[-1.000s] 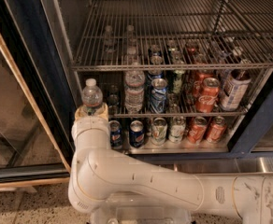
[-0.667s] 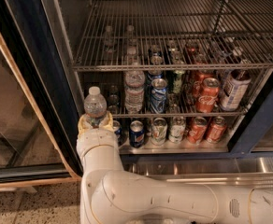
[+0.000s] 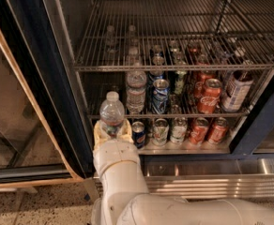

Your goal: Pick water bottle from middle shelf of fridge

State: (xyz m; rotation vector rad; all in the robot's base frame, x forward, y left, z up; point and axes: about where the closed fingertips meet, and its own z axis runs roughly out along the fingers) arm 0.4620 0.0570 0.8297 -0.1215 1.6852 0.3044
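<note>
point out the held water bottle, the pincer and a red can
water bottle point(image 3: 111, 111), camera view, clear body below cap
pincer point(image 3: 112, 129), camera view, between fingertips clasping the bottle
red can point(image 3: 209, 97), camera view, its side

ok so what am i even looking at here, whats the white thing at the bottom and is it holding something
The white shape is a robot's arm, seen by one camera looking down over it; where it is mounted is unknown. At the arm's end is the gripper, a two-finger clamp, low at the left of the fridge. It is shut on the water bottle, clear with a white cap. The middle shelf, a wire rack, carries another clear bottle and soda cans; more cans stand below.
</note>
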